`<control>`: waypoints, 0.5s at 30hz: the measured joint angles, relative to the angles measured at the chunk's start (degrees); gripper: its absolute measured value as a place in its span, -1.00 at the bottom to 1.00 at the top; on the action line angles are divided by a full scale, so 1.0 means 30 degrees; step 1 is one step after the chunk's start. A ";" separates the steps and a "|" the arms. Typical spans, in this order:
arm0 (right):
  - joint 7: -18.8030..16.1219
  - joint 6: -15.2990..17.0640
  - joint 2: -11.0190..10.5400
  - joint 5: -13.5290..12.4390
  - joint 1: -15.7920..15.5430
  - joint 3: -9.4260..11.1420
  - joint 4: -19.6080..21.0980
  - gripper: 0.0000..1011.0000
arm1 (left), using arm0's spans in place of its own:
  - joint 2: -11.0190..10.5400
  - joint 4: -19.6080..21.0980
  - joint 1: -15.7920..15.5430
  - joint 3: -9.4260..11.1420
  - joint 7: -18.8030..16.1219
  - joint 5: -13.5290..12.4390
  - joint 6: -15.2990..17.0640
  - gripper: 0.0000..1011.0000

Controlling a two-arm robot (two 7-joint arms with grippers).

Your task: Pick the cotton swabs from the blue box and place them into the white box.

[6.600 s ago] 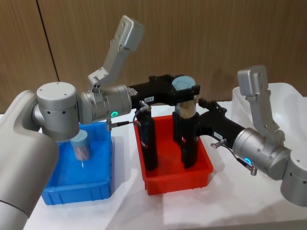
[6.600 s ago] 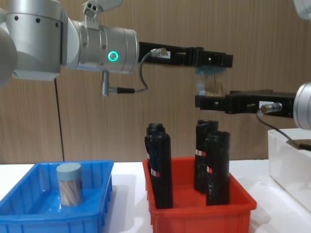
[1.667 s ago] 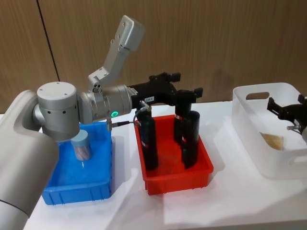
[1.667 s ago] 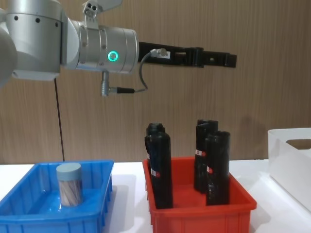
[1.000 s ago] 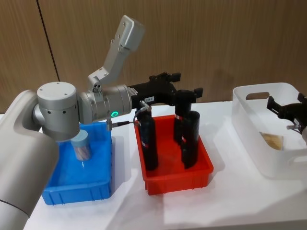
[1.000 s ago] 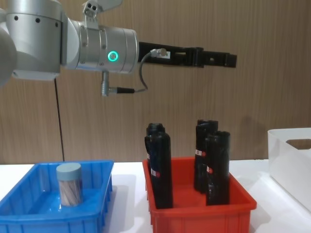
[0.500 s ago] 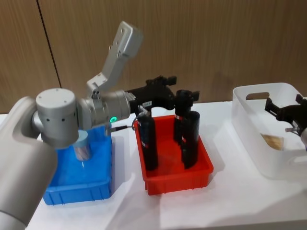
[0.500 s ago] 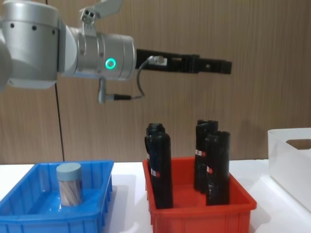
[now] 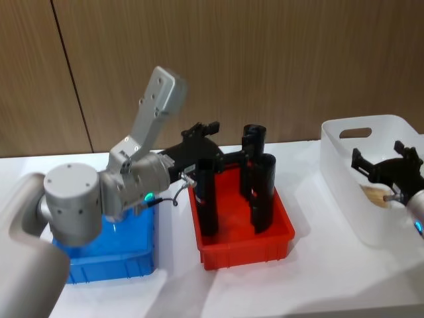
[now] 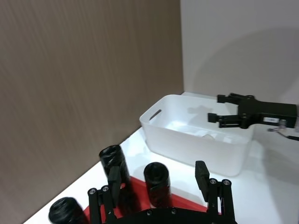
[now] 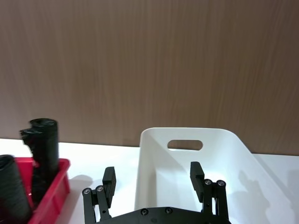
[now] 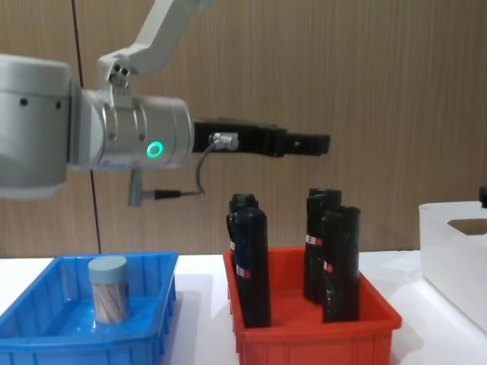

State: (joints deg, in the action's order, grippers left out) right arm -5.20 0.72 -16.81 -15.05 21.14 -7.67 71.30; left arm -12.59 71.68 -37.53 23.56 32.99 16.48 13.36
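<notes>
- My left gripper hangs above the tall black rolls that stand in the red rectangular plastic bin. Its fingers are spread apart with nothing between them.
- My right gripper hovers over the tall-walled white translucent plastic box, fingers likewise apart and empty.
- One clear plastic cylinder of cotton swabs, capped by a flat grey-blue lid, stands upright in the shallow bright blue plastic box, left of the red bin.
- A pale tan shape lies inside the white box. I cannot tell what it is.
</notes>
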 joint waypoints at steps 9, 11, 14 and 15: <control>0.0094 0.0108 -0.0201 -0.0119 -0.1685 -0.0417 0.2290 0.98 | -0.0664 0.1531 0.1697 0.0184 -0.2312 -0.0359 -0.0896 0.99; 0.0128 0.0124 -0.0237 -0.0137 -0.1976 -0.0483 0.2677 0.98 | -0.0834 0.1932 0.2140 0.0228 -0.2883 -0.0453 -0.1130 0.99; 0.0169 0.0149 -0.0304 -0.0161 -0.2532 -0.0617 0.3453 0.98 | -0.1063 0.2448 0.2717 0.0291 -0.3661 -0.0571 -0.1435 0.99; 0.0183 0.0160 -0.0334 -0.0168 -0.2797 -0.0682 0.3813 0.98 | -0.1105 0.2545 0.2826 0.0305 -0.3812 -0.0597 -0.1486 0.99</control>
State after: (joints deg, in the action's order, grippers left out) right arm -4.65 1.20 -17.81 -15.55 12.75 -9.72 82.74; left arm -15.90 79.32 -29.06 24.48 21.55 14.69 8.91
